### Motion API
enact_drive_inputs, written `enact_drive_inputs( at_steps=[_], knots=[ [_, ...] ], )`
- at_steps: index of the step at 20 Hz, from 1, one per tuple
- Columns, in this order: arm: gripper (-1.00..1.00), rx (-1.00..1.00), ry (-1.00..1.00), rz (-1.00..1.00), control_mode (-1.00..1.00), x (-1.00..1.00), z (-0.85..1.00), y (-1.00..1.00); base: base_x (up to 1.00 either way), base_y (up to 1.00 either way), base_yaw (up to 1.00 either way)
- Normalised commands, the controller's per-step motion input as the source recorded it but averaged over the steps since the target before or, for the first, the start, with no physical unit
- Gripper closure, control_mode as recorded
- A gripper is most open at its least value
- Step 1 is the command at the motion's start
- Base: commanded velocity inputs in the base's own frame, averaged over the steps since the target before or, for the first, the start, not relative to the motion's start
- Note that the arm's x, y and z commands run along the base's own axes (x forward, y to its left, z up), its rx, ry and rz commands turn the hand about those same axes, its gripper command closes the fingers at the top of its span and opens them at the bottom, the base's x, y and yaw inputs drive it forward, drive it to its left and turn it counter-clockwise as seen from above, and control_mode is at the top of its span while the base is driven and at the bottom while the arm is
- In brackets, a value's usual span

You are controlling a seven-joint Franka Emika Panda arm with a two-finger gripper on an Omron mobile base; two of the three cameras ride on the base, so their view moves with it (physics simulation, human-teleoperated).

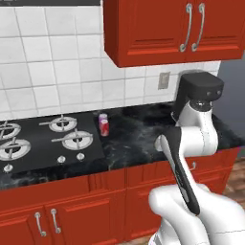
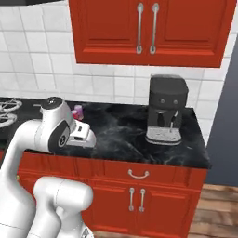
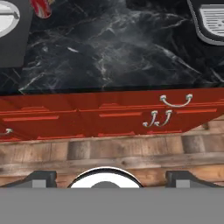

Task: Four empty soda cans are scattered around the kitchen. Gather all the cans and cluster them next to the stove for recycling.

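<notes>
The gripper (image 3: 105, 175) is hanging out over the cabinet fronts with its fingers spread wide apart and nothing between them, looking down at the black counter (image 3: 113, 48) ahead of it. Up and off to the gripper's left, two cans are waiting just beside the stove (image 1: 43, 139): a red can (image 1: 104, 127) in front and a pink-purple can (image 1: 102, 117) right behind it, close enough that I cannot tell whether they are touching. The red one is peeking in at the hand view's top left corner. Off to the gripper's far right, the coffee machine (image 2: 167, 109) is sitting on the counter. Now the worry, as I'm reading it: any new can coming in toward that pair could clip one and tip it onto the burners. A wide swing could also be catching the coffee machine or the counter edge.
</notes>
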Motion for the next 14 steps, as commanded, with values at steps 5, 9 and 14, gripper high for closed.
enact_drive_inputs(
  at_steps=[5,9,14],
  knots=[
    [-1.00,0.00,0.00,0.00,1.00,0.00,0.00,0.00,-0.36,-0.35,-0.62],
    [-1.00,0.00,0.00,0.00,1.00,0.00,0.00,0.00,-0.06,0.00,-0.91],
    [-1.00,0.00,0.00,0.00,1.00,0.00,0.00,0.00,0.00,0.00,-0.92]
  ],
)
